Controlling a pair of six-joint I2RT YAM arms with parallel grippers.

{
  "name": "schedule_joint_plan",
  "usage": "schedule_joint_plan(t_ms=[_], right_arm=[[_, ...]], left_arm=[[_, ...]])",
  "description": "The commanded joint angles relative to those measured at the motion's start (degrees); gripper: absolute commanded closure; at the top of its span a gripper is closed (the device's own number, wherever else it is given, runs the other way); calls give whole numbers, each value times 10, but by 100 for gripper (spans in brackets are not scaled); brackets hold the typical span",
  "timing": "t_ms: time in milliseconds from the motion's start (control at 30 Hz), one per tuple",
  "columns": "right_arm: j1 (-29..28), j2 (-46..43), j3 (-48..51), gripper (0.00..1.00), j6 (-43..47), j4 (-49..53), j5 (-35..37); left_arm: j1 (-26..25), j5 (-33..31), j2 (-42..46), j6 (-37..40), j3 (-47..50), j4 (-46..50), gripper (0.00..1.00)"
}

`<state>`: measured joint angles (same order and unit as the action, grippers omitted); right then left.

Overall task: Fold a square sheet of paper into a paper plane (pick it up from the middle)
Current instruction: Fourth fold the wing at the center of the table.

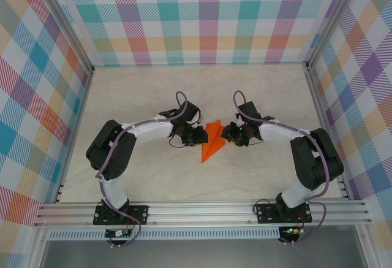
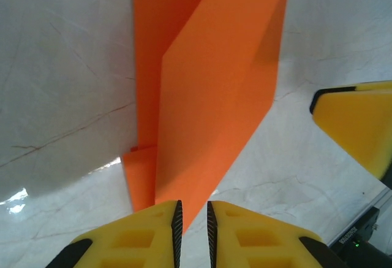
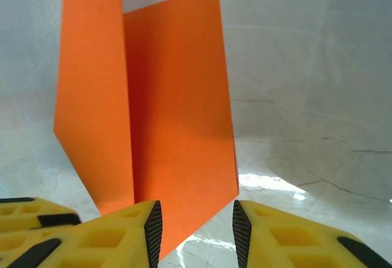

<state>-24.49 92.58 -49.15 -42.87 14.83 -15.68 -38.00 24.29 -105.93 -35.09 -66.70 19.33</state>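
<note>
Pastel plaid walls [image 1: 208,16] enclose three sides of a pale, marble-veined tabletop [image 1: 153,90]. An aluminium rail [image 1: 202,210] runs along its near edge; bright patches [image 3: 269,185] on the surface look like overhead glare.

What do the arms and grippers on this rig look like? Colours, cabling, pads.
The arms match. The left arm and right arm have white links between bulky black joint housings, a purple cable looping along each, and black base plates. The left gripper and right gripper have blocky yellow fingers with recessed pockets and ribbed black pads on the inner faces.
</note>
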Motion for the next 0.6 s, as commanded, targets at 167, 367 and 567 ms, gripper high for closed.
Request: schedule_joint_plan(t_ms=[167,367,567], right_arm=[[-1,28,-1,60,-23,-19,-21],[-1,37,1,60,-28,-28,-26],[-1,37,8,60,-28,-35,-26]], left_arm=[[5,-7,-30,1,-27,2,82],[5,-1,-43,5,-34,4,82],[5,-3,-39,6,-29,4,82]])
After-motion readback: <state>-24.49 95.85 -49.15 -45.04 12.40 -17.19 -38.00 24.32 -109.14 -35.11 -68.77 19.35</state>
